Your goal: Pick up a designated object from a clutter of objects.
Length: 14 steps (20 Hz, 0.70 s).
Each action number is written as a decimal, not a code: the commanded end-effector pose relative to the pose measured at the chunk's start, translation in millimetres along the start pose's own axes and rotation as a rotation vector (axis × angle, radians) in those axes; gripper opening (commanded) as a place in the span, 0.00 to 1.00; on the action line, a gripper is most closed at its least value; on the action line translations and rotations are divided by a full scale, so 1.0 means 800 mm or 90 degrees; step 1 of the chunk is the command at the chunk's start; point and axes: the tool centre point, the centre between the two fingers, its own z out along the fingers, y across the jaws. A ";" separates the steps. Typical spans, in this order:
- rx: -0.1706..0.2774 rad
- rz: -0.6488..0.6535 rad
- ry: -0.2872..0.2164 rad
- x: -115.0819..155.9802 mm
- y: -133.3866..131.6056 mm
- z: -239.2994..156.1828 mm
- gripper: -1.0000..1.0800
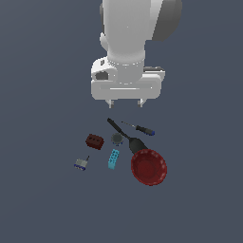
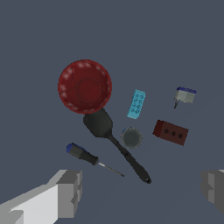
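dark red block [image 1: 94,141] unobstructed, grey round piece [image 1: 116,138] near

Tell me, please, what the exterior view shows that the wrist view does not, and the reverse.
Only the exterior view shows the arm's white body above the open gripper, which hangs over the clutter, holding nothing. Only the wrist view shows the three holes on the dark red block clearly. Both show the bowl, black tool, screwdriver, cyan brick, grey round piece and padlock-like piece.
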 end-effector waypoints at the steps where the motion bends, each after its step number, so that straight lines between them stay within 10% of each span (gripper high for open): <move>1: 0.000 0.000 0.000 0.000 0.000 0.000 0.96; 14: -0.006 -0.043 0.027 0.009 -0.020 -0.022 0.96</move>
